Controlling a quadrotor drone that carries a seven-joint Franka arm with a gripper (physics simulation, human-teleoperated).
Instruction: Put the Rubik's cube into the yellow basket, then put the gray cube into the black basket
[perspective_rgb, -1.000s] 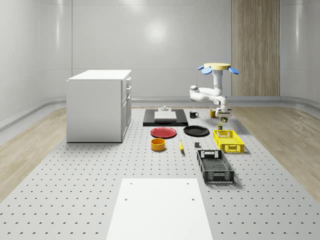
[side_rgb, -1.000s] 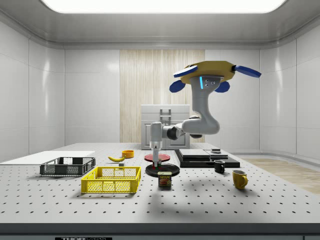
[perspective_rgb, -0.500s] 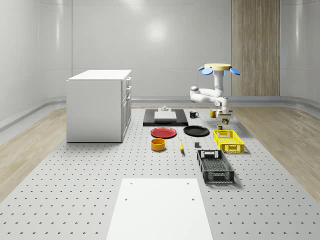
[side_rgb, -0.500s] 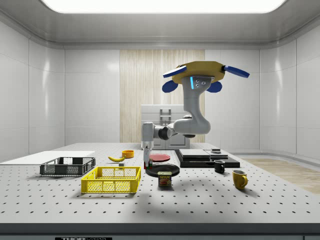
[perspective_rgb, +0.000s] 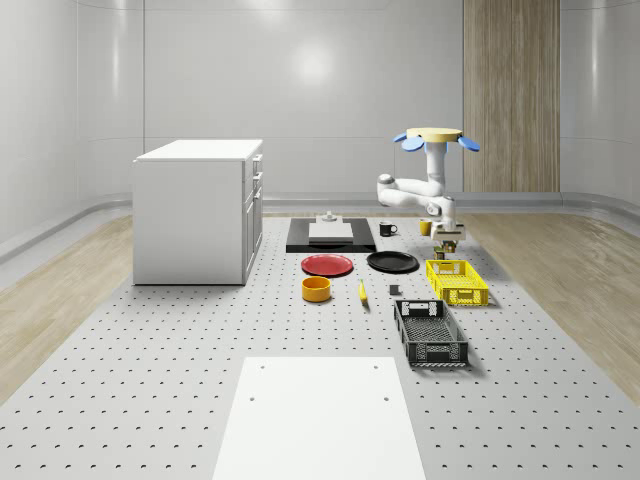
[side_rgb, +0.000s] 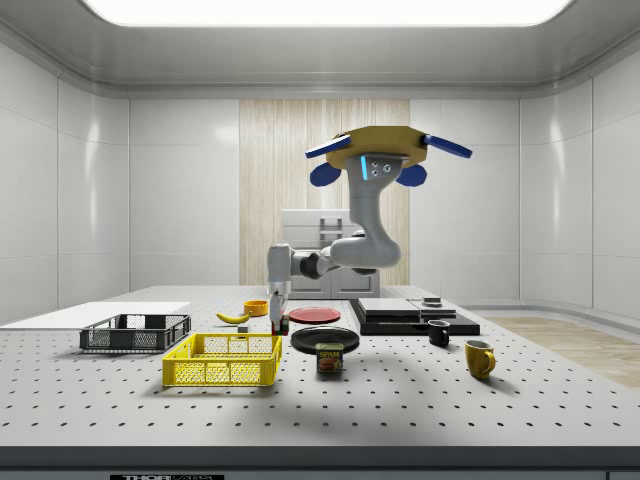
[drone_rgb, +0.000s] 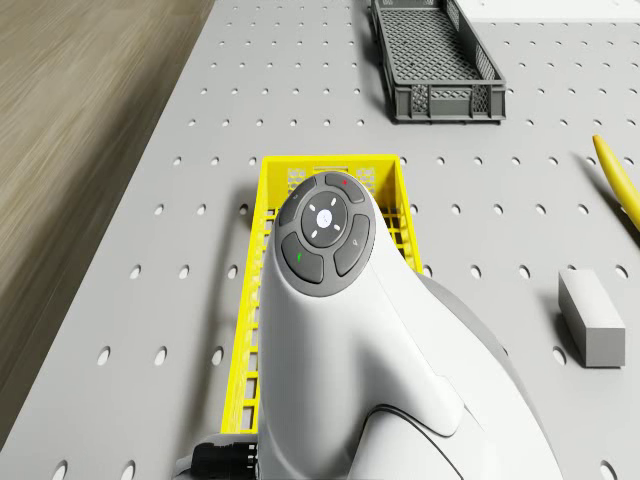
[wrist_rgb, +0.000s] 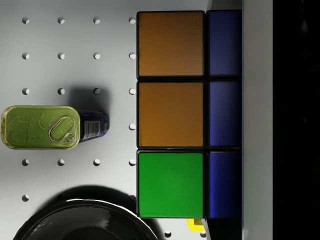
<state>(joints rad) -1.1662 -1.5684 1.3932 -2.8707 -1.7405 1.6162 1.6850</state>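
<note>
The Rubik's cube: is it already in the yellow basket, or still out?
Out. The Rubik's cube sits in the pincer, held above the table beside the yellow basket.

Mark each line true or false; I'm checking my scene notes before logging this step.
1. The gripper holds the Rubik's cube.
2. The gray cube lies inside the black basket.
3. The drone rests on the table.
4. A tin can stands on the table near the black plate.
1. True: the Rubik's cube sits clamped in the gripper, near the yellow basket.
2. False: the gray cube lies on the table, outside the black basket.
3. False: the drone hovers above the table.
4. True: the tin can stands beside the black plate.
</note>
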